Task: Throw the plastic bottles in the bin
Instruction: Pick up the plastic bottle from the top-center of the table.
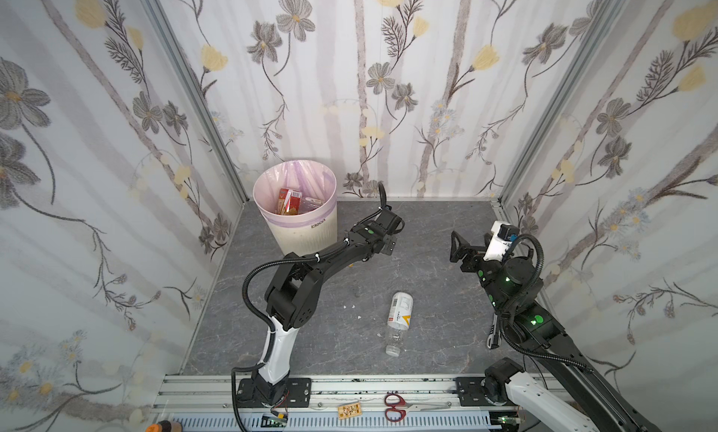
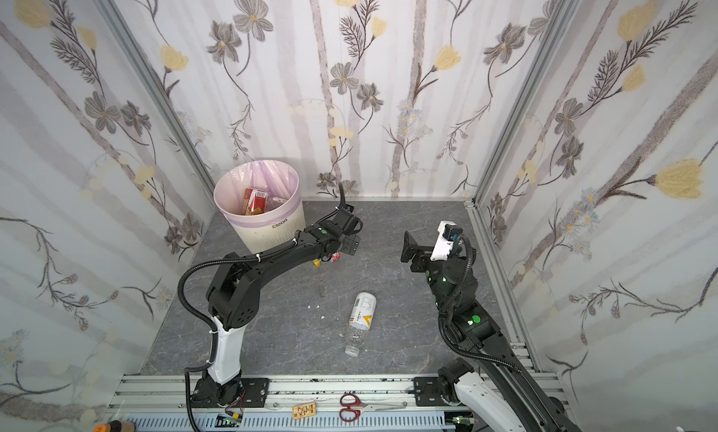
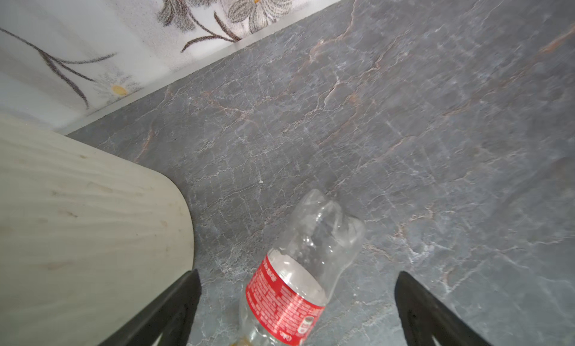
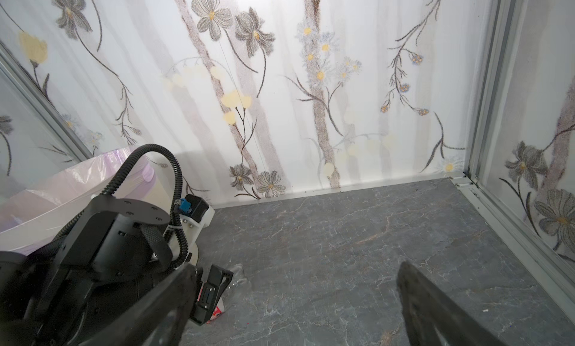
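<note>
Scissors: red-handled metal scissors (image 1: 395, 407) lay on the front rail, nearest the camera, not a task item.
Bin: round cream-white ribbed plastic bin (image 1: 299, 224) with pink-purple liner stood in the far left corner of the grey marble-look table (image 1: 439, 224); red-labelled trash already inside.
Left gripper: left gripper (image 3: 295, 310) hung low just beside the bin, jaws spread wide apart, holding nothing.
Red-label bottle: clear plastic bottle with red label (image 3: 289, 285) lay on its side on the table between the open fingers, base pointing away from the wrist camera, close to the bin wall; mostly hidden under the arm in the top views, only a yellow cap (image 2: 317, 262) peeked out.
Left arm pose: elbow raised, forearm stretched forward and toward the bin, wrist pitched down at the bottle.
Step advice: likely grasp of this bottle; should lower further, centre the jaws on the labelled part, close gently since thin plastic crushes and slips, then lift clear of the rim before release.
White-label bottle: clear plastic bottle with white-yellow label (image 1: 400, 317) lay mid-table, cap toward the front, well apart from both grippers.
Right gripper: right gripper (image 1: 458, 247) hovered above the table at right, jaws wide apart, empty, pointing toward the left arm.
</note>
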